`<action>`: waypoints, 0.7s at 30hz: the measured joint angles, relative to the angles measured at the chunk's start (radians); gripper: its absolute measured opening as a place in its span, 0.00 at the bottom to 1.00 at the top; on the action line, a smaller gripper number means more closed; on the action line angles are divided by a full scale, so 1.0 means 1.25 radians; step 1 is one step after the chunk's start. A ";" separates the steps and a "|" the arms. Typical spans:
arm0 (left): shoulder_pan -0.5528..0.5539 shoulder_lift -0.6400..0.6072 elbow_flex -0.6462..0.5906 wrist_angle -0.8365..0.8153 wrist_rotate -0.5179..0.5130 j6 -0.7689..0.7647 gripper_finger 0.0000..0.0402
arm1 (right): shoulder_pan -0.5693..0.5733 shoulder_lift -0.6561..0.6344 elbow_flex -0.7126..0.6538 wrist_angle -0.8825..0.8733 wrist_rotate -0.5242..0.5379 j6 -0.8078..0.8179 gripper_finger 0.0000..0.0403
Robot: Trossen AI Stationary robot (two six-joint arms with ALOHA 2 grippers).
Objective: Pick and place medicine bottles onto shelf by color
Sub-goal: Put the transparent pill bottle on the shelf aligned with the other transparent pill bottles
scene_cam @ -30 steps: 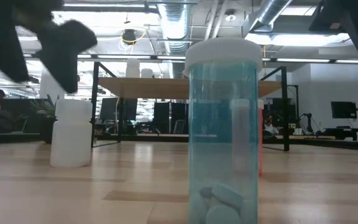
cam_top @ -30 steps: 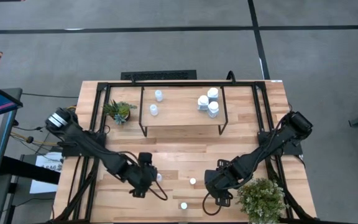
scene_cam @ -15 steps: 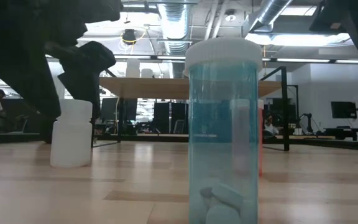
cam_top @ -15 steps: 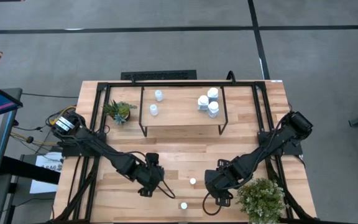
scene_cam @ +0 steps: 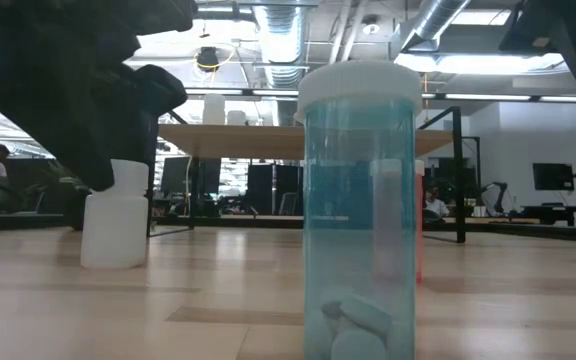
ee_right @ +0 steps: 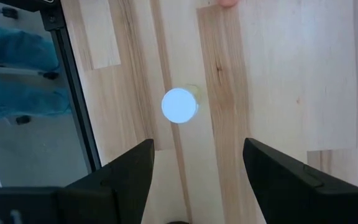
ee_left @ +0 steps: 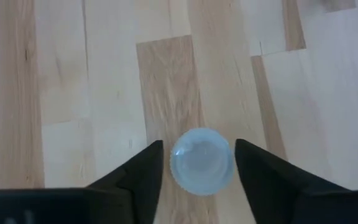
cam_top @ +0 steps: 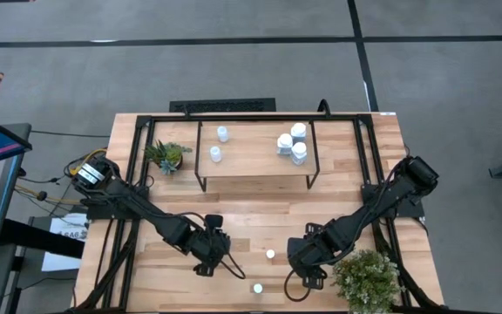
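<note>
My left gripper (cam_top: 210,250) is open and points down over a white bottle (ee_left: 202,162) that stands upright on the table. Its fingers stand on either side of the bottle's cap; in the low view the dark gripper hides the top of the bottle (scene_cam: 115,220). My right gripper (cam_top: 304,264) is open and empty, above another white-capped bottle (ee_right: 179,105). Two small bottles stand on the table between the arms, one (cam_top: 270,254) farther in and one (cam_top: 257,287) at the near edge. The near one is a blue-tinted bottle (scene_cam: 358,210). The shelf (cam_top: 255,166) carries several bottles.
A small potted plant (cam_top: 166,155) stands left of the shelf. A bigger plant (cam_top: 366,279) stands at the near right corner, beside my right arm. A black frame rail (ee_right: 73,93) runs along the table's edge. Bare planks lie between the shelf and the grippers.
My left gripper has gone a little toward the table's right edge and down, and now stands over the white bottle with a finger on either side of it. The bottle has stayed where it was.
</note>
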 joint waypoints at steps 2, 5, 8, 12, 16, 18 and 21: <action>0.000 0.000 0.000 -0.002 0.000 -0.003 0.38 | 0.000 0.000 0.000 0.000 0.000 0.001 0.67; 0.005 -0.003 0.003 -0.008 0.011 -0.043 0.29 | 0.000 0.000 0.000 -0.002 0.000 0.012 0.67; 0.025 -0.026 0.029 -0.026 0.065 -0.062 0.26 | 0.000 0.000 0.000 -0.003 0.000 0.013 0.67; 0.059 -0.080 0.089 -0.100 0.107 -0.029 0.26 | 0.000 0.000 0.000 -0.003 0.000 0.015 0.67; 0.108 -0.144 0.169 -0.236 0.099 0.034 0.26 | 0.000 0.000 0.000 -0.003 0.001 0.015 0.67; 0.139 -0.173 0.209 -0.311 0.071 0.066 0.26 | 0.000 0.000 0.000 -0.003 0.001 0.021 0.67; 0.201 -0.208 0.260 -0.412 0.022 0.109 0.26 | 0.000 0.000 0.000 -0.003 0.001 0.034 0.67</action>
